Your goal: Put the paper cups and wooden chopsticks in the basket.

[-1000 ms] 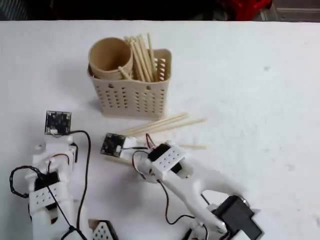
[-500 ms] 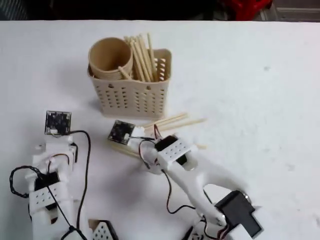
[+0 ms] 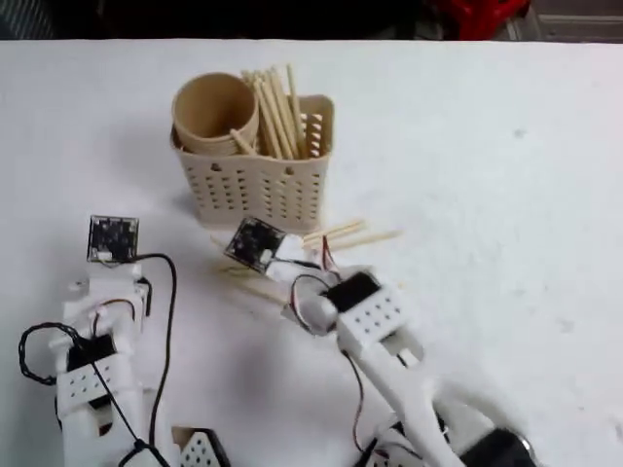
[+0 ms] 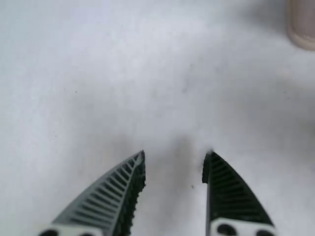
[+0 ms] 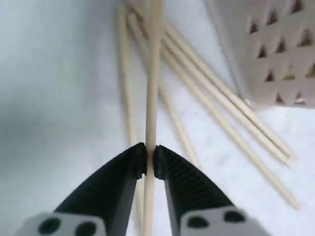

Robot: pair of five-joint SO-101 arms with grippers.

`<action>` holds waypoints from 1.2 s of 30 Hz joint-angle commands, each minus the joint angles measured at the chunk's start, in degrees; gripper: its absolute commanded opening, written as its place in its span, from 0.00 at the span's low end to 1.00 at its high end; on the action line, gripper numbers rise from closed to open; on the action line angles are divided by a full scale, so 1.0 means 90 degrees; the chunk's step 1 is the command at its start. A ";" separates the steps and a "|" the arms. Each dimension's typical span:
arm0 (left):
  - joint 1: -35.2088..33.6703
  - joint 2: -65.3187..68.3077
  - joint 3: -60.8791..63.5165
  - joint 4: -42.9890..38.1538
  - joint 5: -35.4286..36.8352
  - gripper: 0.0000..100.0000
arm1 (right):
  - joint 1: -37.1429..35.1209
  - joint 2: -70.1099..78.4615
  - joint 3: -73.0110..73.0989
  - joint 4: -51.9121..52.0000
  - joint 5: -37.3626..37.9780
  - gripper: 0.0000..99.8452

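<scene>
The right gripper (image 5: 150, 152) pinched one wooden chopstick (image 5: 151, 73) between its fingers, low over the table (image 3: 487, 146) and just in front of the single basket (image 3: 258, 190); at least four loose chopsticks (image 5: 221, 118) lay on the table beside it; inside the basket stood one stack of paper cups (image 3: 214, 112) and a bundle of chopsticks (image 3: 277, 107), too crowded to count; the left gripper (image 4: 174, 160) was spread apart over bare table.
</scene>
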 commanded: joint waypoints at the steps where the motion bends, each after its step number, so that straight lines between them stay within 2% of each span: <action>1: 0.0063 -0.0103 -0.0020 -0.0127 -0.0059 0.20 | 0.0063 -0.1040 0.0205 0.0054 -0.0195 0.02; 11: 0.0063 -0.0103 -0.0020 -0.0127 -0.0059 0.20 | 0.0269 -0.3453 0.0469 0.0601 -0.0645 0.02; 13: 0.0063 -0.0103 -0.0020 -0.0127 -0.0059 0.20 | 0.0523 -0.4117 0.0254 0.0630 -0.0664 0.02; 18: 0.0073 -0.0103 -0.0020 -0.0127 -0.0059 0.20 | 0.0972 -0.5045 -0.1162 0.0630 -0.1358 0.02; 22: 0.0073 -0.0103 -0.0020 -0.0127 -0.0059 0.20 | 0.1050 -0.4400 -0.2559 0.0552 -0.1407 0.02; 29: 0.0073 -0.0103 -0.0020 -0.0127 -0.0059 0.20 | 0.1011 -0.1724 -0.4689 -0.0484 -0.1475 0.02; 36: 0.0073 -0.0103 -0.0020 -0.0127 -0.0059 0.20 | 0.1021 0.0835 -0.6554 -0.1216 -0.2774 0.02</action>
